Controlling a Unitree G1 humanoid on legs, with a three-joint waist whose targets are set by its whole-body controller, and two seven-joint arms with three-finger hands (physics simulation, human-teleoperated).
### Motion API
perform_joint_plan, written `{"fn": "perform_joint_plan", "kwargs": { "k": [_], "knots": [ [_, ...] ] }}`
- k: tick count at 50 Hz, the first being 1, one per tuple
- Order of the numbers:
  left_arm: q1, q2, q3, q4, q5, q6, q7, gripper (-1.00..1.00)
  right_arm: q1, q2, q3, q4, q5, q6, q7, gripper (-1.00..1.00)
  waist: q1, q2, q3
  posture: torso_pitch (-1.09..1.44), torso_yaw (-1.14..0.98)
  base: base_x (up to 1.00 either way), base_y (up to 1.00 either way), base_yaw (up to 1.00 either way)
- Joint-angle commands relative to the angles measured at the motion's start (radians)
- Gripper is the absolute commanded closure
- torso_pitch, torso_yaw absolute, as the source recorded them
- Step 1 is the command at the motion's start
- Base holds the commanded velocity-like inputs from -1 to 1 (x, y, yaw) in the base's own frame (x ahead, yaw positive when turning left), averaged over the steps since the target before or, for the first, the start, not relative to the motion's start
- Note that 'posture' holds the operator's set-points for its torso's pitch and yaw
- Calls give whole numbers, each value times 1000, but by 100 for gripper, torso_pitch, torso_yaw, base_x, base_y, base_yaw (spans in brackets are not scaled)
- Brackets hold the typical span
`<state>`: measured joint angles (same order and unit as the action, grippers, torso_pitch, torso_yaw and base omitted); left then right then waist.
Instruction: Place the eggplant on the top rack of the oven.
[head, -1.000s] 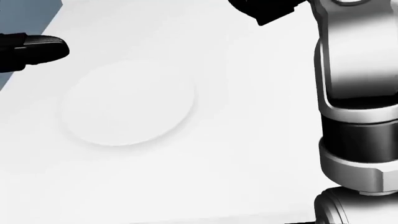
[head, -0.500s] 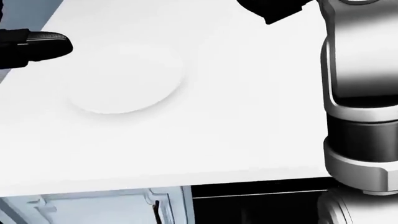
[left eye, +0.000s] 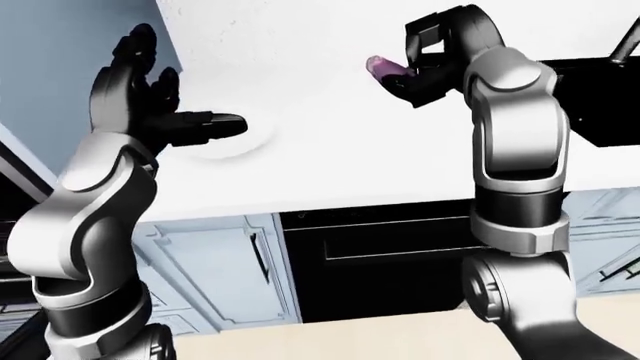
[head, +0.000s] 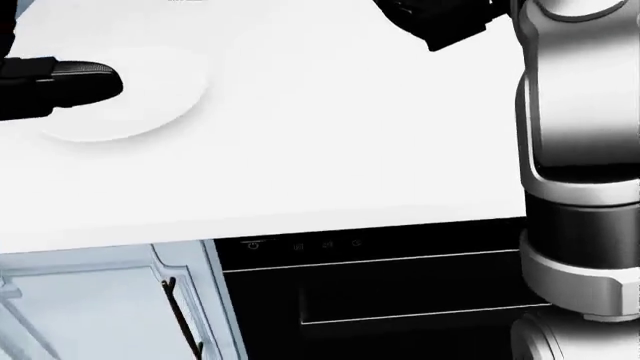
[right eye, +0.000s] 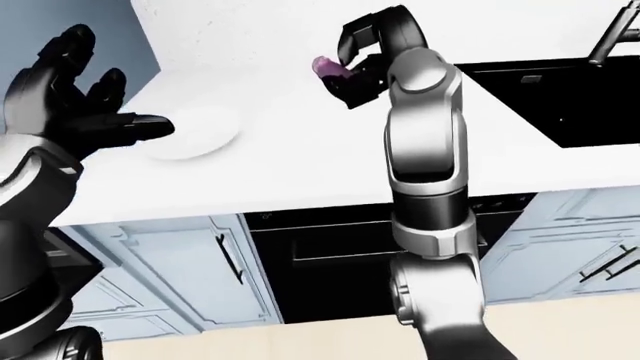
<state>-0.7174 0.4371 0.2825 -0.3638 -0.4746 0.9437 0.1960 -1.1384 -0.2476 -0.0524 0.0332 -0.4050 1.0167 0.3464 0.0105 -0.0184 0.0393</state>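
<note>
1. While the oven (left eye: 390, 255) below the counter (right eye: 300, 157) stays shut, the right robot hand (left eye: 425, 64) holds the purple eggplant (left eye: 383, 67) raised above the counter, its fingers curled around it, probably lifted clear for carrying down.
2. The left robot hand (left eye: 150, 105) is spread wide and holds nothing, hovering over the white plate (right eye: 195, 139).
3. That plate sits bare; the oven's racks are hidden behind its door.
</note>
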Motion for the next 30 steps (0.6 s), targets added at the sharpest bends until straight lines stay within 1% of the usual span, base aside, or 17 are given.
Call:
{"fn": "perform_joint_plan", "kwargs": {
  "k": [1, 2, 6, 9, 13, 18, 20, 22, 23, 24, 25, 26, 28, 30],
  "knots": [
    [-38, 19, 23, -34, 7, -36, 6, -100, -45, -5, -3, -41, 2, -42, -9, 100, 2, 3, -15, 0, 0, 0, 0, 0],
    [-37, 19, 23, -33, 7, -37, 6, -100, -44, -5, -4, -40, 2, -43, -10, 100, 1, -2, -7, 0, 0, 0, 0, 0],
    [-32, 18, 22, -27, 9, -47, 3, -100, -50, -8, -2, -41, 2, -39, -10, 100, 2, -9, 8, 0, 0, 0, 0, 0],
    [-33, 18, 23, -28, 8, -46, 3, -100, -53, -11, -2, -41, 0, -35, -9, 100, -3, -9, 16, 0, 0, 0, 0, 0],
    [-32, 17, 21, -25, 10, -51, 2, -100, -67, -16, -3, -37, -3, -30, -8, 100, -10, -3, 20, 0, 0, 0, 0, 0],
    [-36, 20, 24, -35, 4, -35, 8, -100, -64, -18, -5, -33, -4, -39, -8, 100, -17, 9, 22, 0, 0, 0, 0, 0],
    [-36, 20, 21, -31, 6, -40, 7, -100, -61, -20, -4, -35, -4, -40, -6, 100, -21, 19, 22, 0, 0, 0, 0, 0],
    [-36, 20, 21, -31, 7, -40, 7, -100, -58, -19, -7, -38, -2, -43, -7, 100, -27, 40, 17, 0, 0, 0, 0, 0],
    [-33, 19, 20, -30, 8, -44, 5, -100, -55, -19, -6, -42, -2, -42, -6, 100, -31, 61, 11, 0, 0, 0, 0, 0],
    [-34, 19, 20, -30, 9, -43, 5, -100, -54, -19, -6, -42, -2, -42, -7, 100, -36, 89, 0, 0, 0, 0, 0, 0],
    [-36, 19, 20, -30, 9, -41, 6, -100, -52, -19, -6, -41, -2, -46, -8, 100, -35, 65, 9, 0, 0, 0, 0, 0],
    [-35, 19, 20, -30, 9, -42, 5, -100, -52, -18, -6, -40, -2, -47, -8, 100, -33, 64, 8, 0, 0, 0, 0, 0],
    [-36, 19, 21, -30, 9, -41, 5, -100, -54, -17, -4, -39, -2, -46, -8, 100, -28, 56, -3, 0, 0, 0, 0, 0],
    [-34, 19, 22, -32, 9, -40, 5, -100, -49, -15, -2, -39, -4, -49, -9, 100, -22, 49, -5, 0, 0, 0, 0, 0]
  ]
}}
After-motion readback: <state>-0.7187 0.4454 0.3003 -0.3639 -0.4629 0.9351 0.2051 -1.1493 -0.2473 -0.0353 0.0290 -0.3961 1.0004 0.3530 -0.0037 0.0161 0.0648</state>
